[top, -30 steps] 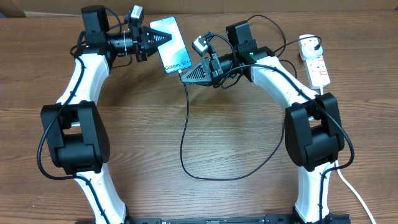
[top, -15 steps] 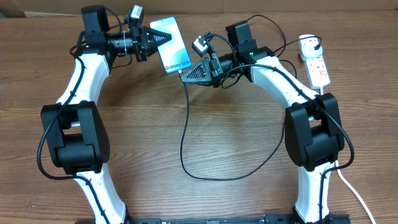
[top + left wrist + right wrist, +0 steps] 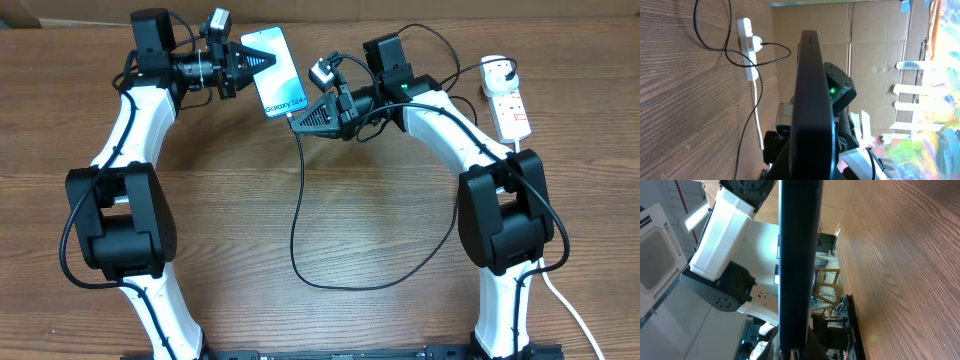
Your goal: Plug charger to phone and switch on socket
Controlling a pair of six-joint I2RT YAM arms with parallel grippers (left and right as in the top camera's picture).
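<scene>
The phone [image 3: 272, 70], blue screen up, is lifted off the table at the back, and my left gripper [image 3: 248, 62] is shut on its left long edge. At the phone's lower short edge, my right gripper [image 3: 297, 117] is shut on the connector tip of the charger [image 3: 297, 200]. The black cable loops down over the table and back up to its white plug [image 3: 497, 70], seated in the socket [image 3: 512, 110] at the far right. Both wrist views show the phone [image 3: 812, 100] [image 3: 797, 255] edge-on as a dark bar. The socket [image 3: 746, 45] lies beyond it in the left wrist view.
A thick white cord [image 3: 565, 310] runs from the socket past the right arm's base to the front edge. Cardboard walls [image 3: 875, 45] stand behind the table. The brown wooden tabletop [image 3: 360, 200] spreads between the two arms, crossed only by the cable loop.
</scene>
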